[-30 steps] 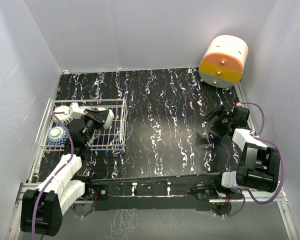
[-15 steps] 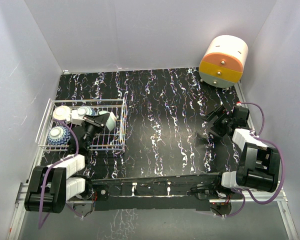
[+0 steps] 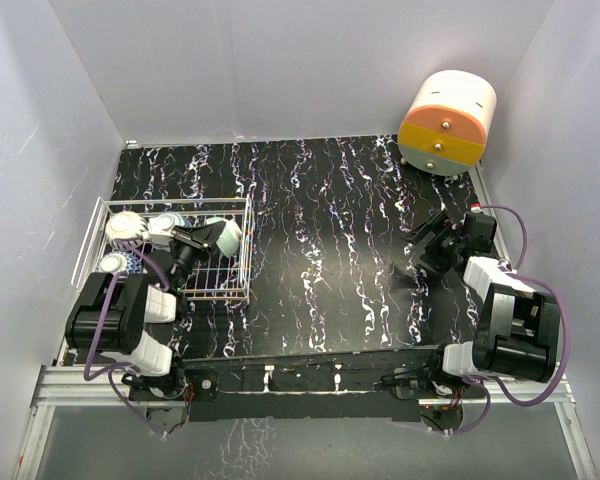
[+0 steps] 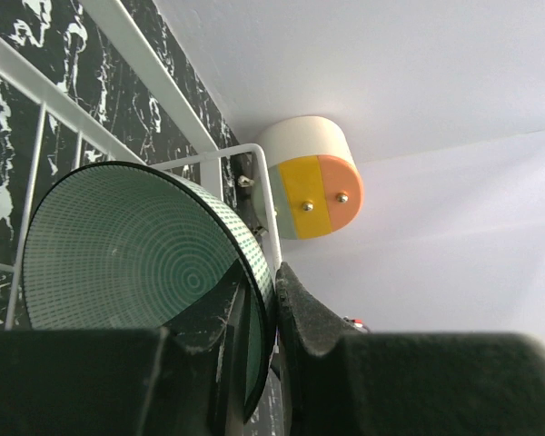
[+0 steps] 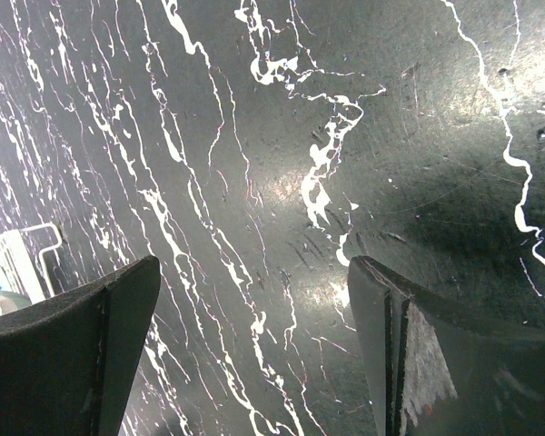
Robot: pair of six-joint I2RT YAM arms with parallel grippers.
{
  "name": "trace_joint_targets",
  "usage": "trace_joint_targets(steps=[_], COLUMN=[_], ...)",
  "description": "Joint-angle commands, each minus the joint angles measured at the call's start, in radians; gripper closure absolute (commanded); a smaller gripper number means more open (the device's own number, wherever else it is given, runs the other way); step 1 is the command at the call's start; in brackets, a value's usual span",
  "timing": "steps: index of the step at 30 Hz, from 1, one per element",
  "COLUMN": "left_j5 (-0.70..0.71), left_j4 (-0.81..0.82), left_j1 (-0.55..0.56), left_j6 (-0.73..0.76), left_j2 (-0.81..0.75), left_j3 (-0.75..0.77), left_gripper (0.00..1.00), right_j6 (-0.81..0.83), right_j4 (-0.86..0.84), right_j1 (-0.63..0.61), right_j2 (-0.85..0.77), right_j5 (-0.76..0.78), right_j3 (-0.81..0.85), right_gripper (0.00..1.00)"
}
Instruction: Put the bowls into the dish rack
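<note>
Pinching the rim of a teal bowl (image 3: 228, 235), the left gripper (image 3: 204, 241) is held inside the dish rack (image 3: 172, 203), toward its right wall. In the left wrist view the teal bowl (image 4: 136, 263) is tipped on edge. Its green ringed inside is turned toward the camera, and most of its body lies to the left of the left gripper (image 4: 265, 304). The rim is squeezed between the two fingers (image 4: 307, 316), so the jaws are closed on it and not spread. White wires of the dish rack (image 4: 100, 141) are seen behind and above the bowl. Beyond the fingertips, past the rack's corner, the cream-and-orange drawer unit (image 4: 309, 177) is visible.

To the left of that gripper, in the same rack, a pale bowl (image 3: 125, 228) and a second bowl (image 3: 166, 226) are set side by side. What appears to be a blue-patterned bowl (image 3: 113, 263) is largely hidden by the left arm.

Well apart, on the other side of the table (image 3: 330, 230), the right gripper (image 3: 423, 255) is held low over the black marbled surface. In the right wrist view the right gripper (image 5: 254, 272) is spread wide, with only bare table (image 5: 254, 136) between its fingers. A corner of white wire is glimpsed far off to its left.
</note>
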State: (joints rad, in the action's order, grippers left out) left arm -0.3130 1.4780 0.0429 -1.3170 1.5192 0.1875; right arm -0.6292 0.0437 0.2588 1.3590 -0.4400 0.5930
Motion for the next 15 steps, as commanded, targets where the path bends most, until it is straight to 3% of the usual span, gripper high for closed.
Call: trace_joint_targets(steps=[1,4,7,15], left_j5=[-0.013,-0.02,-0.03,0.035], left_j4=[0.31,0.198,-0.056,-0.834], left_j1=[-0.018,-0.029,-0.05,-0.082], left_j6=[-0.053,-0.048,-0.018,0.196], left_j2=[0.078,0.039,-0.063,-0.419], left_j3=[-0.001,-0.005,-0.001,0.093], left_gripper=[1.0,1.0,1.0,0.72], right_j6=[0.016,0.015,0.011,0.007], right_j4=[-0.048,-0.055,-0.064,-0.079], right_j1=[-0.004,-0.004,-0.005,-0.011], right_j2=[0.002,0.011,0.02,0.032], right_j5=[0.015,0.014,0.012,0.014], right_j3=[0.017,0.015,0.01,0.006], right_gripper=[0.13,0.13,0.14,0.14])
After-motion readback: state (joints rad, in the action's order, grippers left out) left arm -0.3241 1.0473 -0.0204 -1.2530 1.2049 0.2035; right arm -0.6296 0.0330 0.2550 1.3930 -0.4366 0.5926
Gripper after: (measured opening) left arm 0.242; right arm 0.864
